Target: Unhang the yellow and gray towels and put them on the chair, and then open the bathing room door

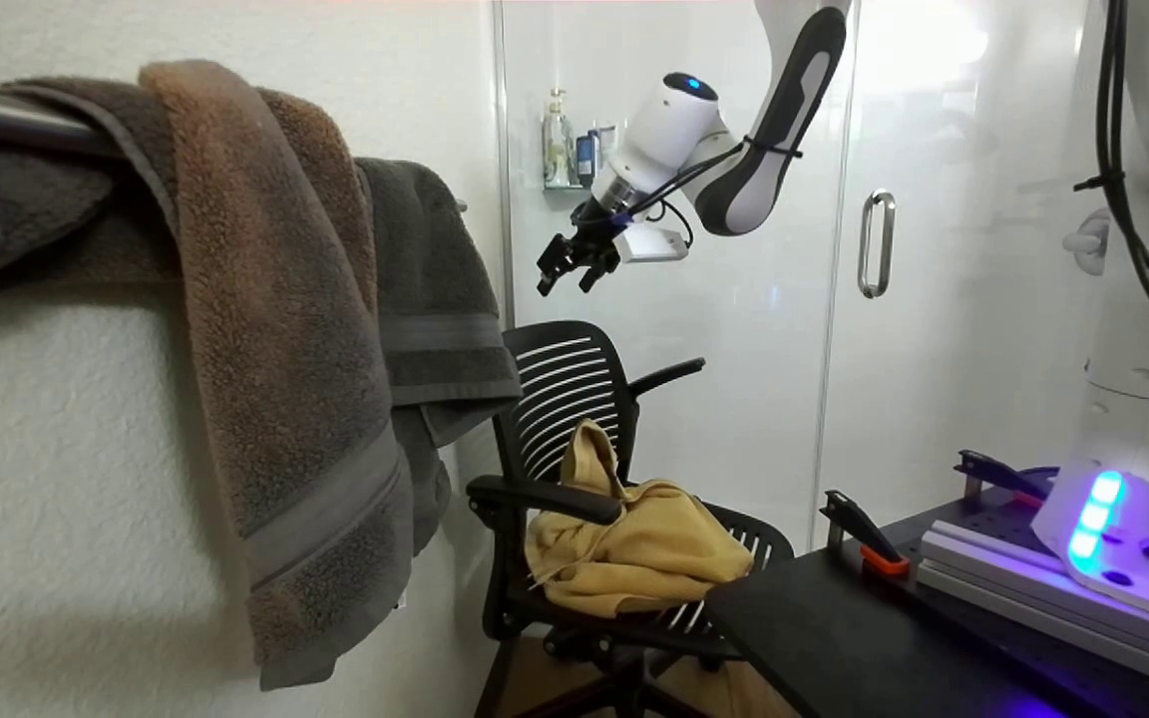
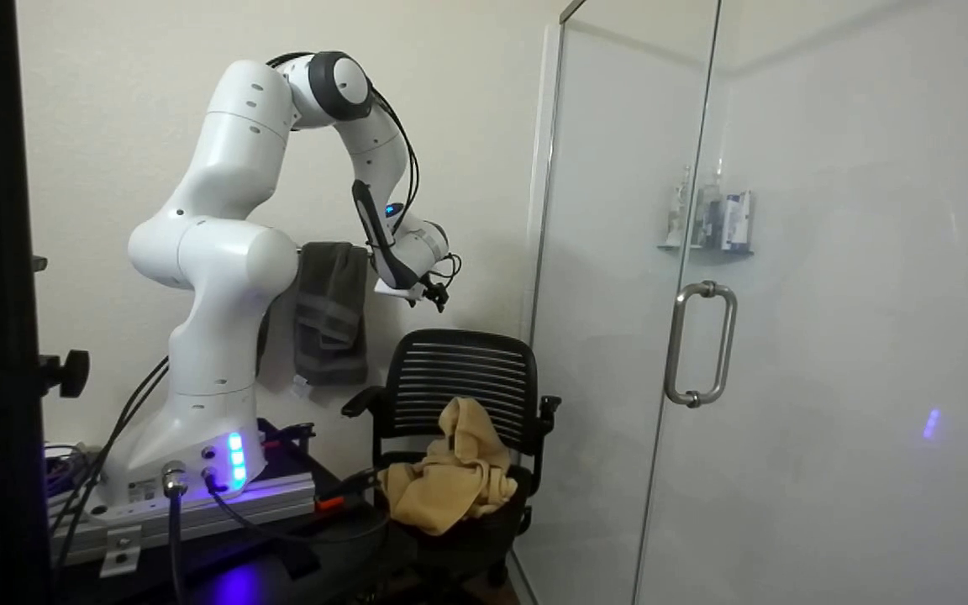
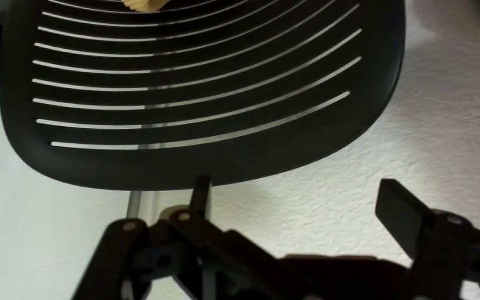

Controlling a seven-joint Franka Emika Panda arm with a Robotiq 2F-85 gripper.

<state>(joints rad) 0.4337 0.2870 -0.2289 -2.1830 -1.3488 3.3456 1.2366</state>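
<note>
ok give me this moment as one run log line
pincer: open, empty, higher than chair back | yellow towel: heaped on chair seat | gray towel: hanging on rail | bathing room door: closed

yellow towel (image 1: 656, 543): mustard | gray towel (image 1: 440, 344): charcoal, banded | chair (image 2: 463, 338): black, slatted | door (image 1: 963, 369): whitish

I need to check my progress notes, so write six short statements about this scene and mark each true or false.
1. The mustard-yellow soft towel lies on the black slatted office chair. True.
2. The yellow towel is neatly folded. False: it lies in a crumpled heap.
3. The thick charcoal-gray towel hangs by the pale textured wall. True.
4. Both the yellow and gray towels are on the chair. False: only the yellow one is.
5. The black two-finger gripper stands open, apart from the vertical silver door handle. True.
6. The gripper is holding the gray towel. False: it holds nothing.
</note>
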